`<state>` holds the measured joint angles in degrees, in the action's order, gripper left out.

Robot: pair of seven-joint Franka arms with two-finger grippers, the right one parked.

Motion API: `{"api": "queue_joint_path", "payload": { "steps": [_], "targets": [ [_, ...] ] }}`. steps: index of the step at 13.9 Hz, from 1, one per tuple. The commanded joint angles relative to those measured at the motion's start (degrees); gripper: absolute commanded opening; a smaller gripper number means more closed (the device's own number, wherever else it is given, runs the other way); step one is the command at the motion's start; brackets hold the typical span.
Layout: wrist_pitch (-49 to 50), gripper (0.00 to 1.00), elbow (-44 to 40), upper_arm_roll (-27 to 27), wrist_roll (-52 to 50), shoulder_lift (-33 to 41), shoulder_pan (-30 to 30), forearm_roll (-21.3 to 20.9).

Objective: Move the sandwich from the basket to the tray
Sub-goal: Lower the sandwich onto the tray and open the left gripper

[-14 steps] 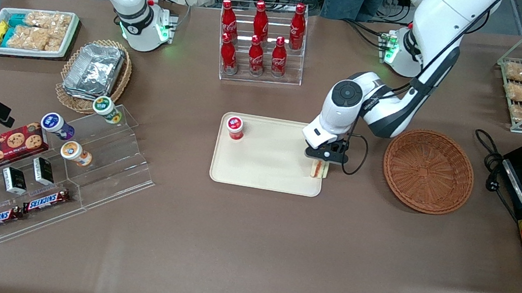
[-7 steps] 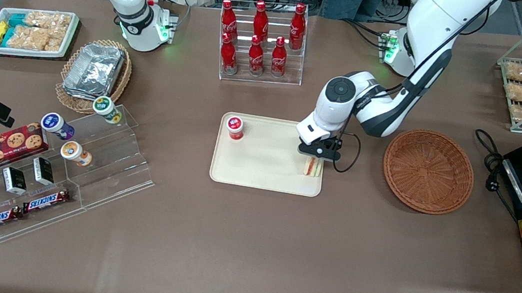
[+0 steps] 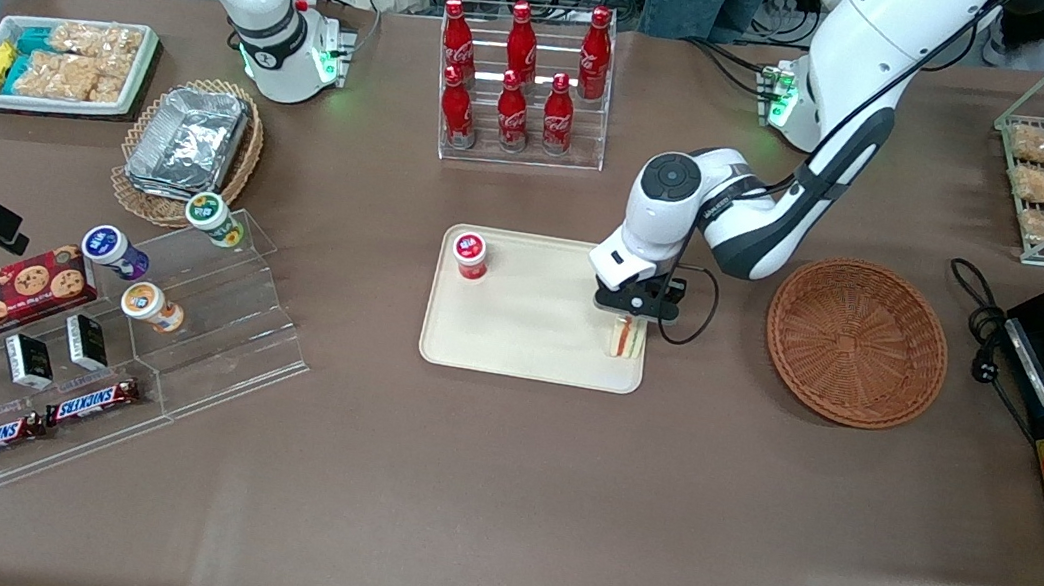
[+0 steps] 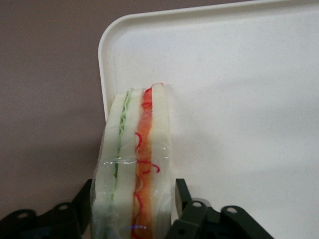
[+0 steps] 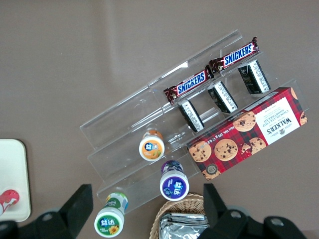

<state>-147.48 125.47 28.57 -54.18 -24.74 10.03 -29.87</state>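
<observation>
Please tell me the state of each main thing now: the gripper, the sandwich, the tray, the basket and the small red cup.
gripper: shut on the sandwich, over the tray's edge.
sandwich: held upright, wrapped in clear film.
tray: flat on the table, holds the red-lidded cup.
basket: empty.
red-lidded cup: upright, lid on.

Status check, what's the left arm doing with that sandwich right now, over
Gripper shut on sandwich, over the tray edge nearest the basket. Basket empty. Sandwich not released. Red-lidded cup on tray, well apart, not in the way.
</observation>
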Motion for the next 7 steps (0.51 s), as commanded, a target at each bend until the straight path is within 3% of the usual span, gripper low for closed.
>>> {"api": "queue_joint_path", "payload": {
  "steps": [1,4,7],
  "targets": [
    [1.39,1.00,-1.81,0.00,-4.35,-1.10,0.34,-1.42],
    [12.35,1.00,-5.04,2.54,-4.53,3.28,-0.10,-1.25],
    [14.14,1.00,-8.56,2.55,-6.20,8.03,-0.19,2.34]
  ]
}}
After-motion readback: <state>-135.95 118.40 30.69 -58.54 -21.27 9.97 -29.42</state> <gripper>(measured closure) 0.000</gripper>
